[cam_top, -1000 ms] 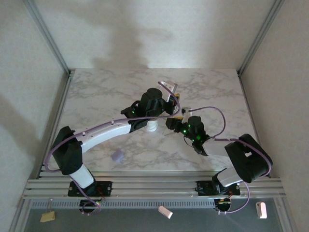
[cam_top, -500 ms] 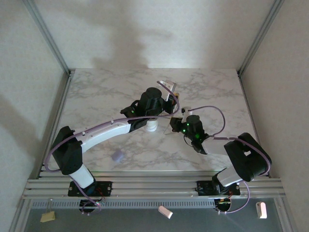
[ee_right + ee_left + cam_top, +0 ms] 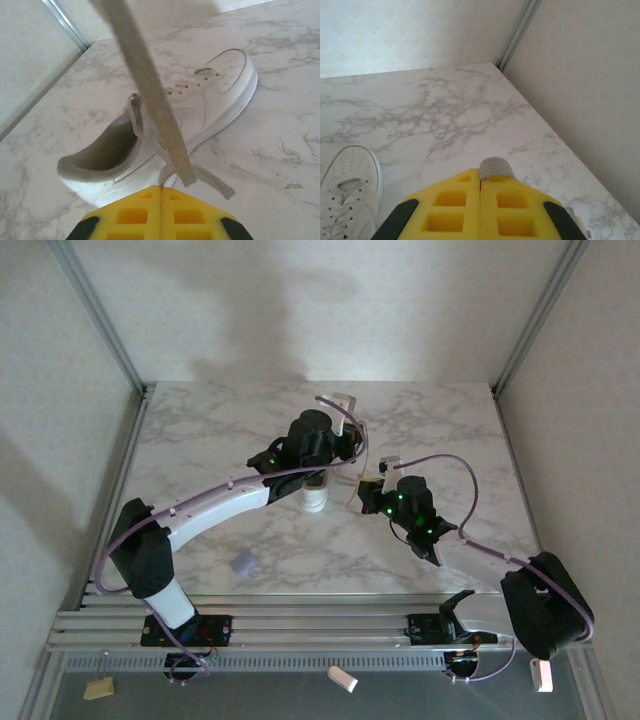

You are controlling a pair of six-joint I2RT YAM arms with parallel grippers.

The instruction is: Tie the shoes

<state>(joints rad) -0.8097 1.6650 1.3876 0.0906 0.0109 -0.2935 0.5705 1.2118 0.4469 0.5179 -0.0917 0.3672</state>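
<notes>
The white sneaker (image 3: 200, 107) lies on its sole on the marble table (image 3: 280, 150), heel toward the right wrist camera, with its grey lining showing. From above, the sneaker (image 3: 315, 500) is mostly hidden under the left arm. My right gripper (image 3: 161, 188) is shut on a lace (image 3: 172, 172) just beside the heel. A second flat lace (image 3: 145, 85) hangs loose from above across that view. My left gripper (image 3: 481, 176) is shut on a grey lace end (image 3: 495, 167), raised above the table, with the sneaker's toe (image 3: 350, 175) down to its left. From above, the left gripper (image 3: 352, 435) sits behind the right gripper (image 3: 368, 485).
A tiny lavender blob (image 3: 241, 562) lies on the table near the left arm's base. Aluminium corner posts (image 3: 530, 315) and plain walls close in the table at the back and sides. Open marble lies to the right of the sneaker (image 3: 530, 130).
The left gripper has risen and moved toward the back with its lace. The right arm has stretched out, its base link swinging right, while its gripper stays by the shoe.
</notes>
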